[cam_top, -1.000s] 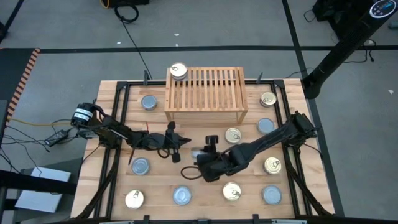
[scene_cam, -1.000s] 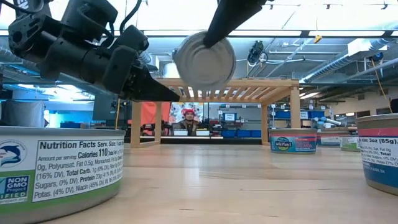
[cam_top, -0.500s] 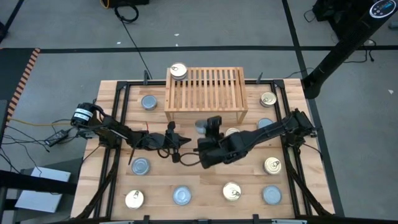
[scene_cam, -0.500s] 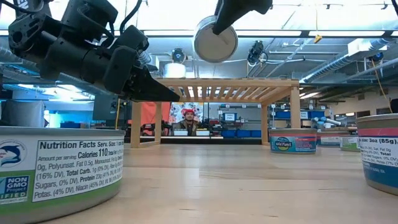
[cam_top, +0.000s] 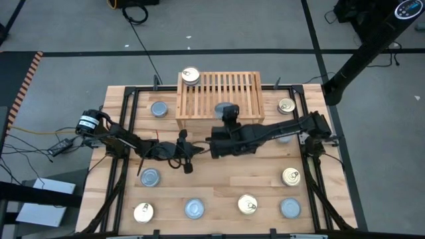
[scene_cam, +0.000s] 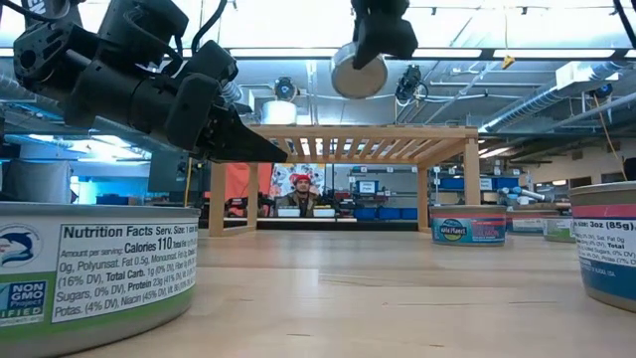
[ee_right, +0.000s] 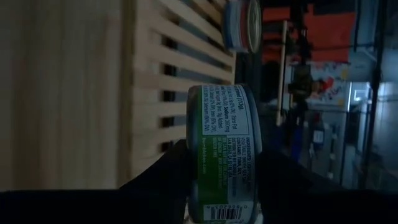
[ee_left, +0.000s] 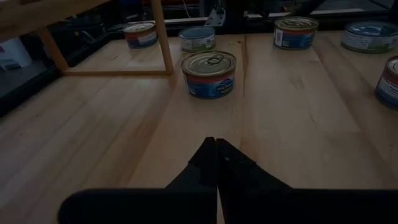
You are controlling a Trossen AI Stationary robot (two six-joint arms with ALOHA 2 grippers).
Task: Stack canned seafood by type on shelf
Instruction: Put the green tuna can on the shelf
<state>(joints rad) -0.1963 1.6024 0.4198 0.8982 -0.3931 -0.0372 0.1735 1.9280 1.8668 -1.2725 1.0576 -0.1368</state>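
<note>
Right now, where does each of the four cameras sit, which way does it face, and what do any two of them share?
High view: above the table, looking straight down; both arms show, the right gripper holding a tin over the shelf.
Low view: at tabletop height, looking level toward the shelf; the left gripper and the lifted tin show.
Left wrist view: looks past the shut left gripper across the table.
Right wrist view: looks past its own fingers, clamped on the tin.
Shared: high, low and right wrist views all show the held tin.
</note>
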